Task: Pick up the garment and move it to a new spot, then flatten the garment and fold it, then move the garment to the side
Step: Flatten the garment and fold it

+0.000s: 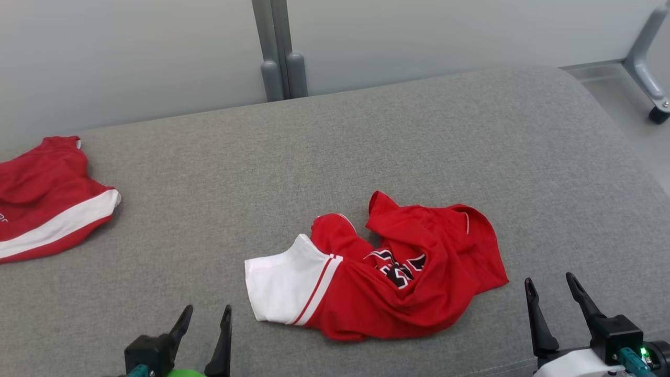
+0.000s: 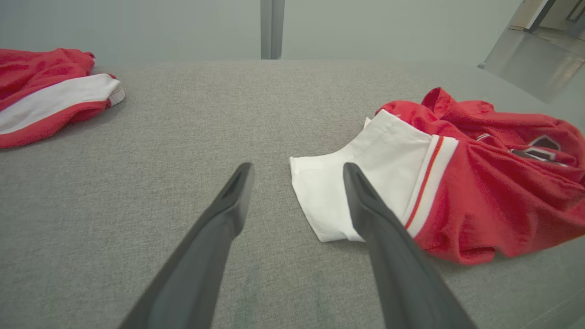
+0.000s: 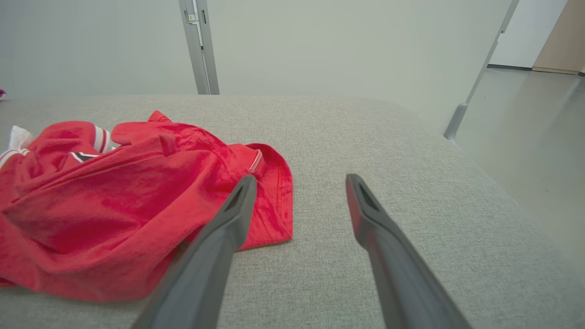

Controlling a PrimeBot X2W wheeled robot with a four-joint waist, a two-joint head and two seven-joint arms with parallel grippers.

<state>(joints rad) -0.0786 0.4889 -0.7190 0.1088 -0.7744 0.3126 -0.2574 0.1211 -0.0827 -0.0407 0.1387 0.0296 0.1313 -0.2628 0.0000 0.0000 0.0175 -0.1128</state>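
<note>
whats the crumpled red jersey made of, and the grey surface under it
Red jersey: looks like soft knit cloth, matte and faintly fuzzy; it crumples limply and shows a stitched hem. Fibre unclear.
Grey surface: seemingly woven upholstery fabric, matte, with a fine speckled weave; its rounded edge suggests padding.

Lab or office-type test room. Ahead of the right fingers (image 3: pixel 215 246): grey upholstered surface (image 3: pixel 365 128), frosted partition panels (image 3: pixel 320 41) on a metal post (image 3: pixel 199 45). To their right, smooth grey floor (image 3: pixel 539 137) and a castor leg (image 1: pixel 644 78).
</note>
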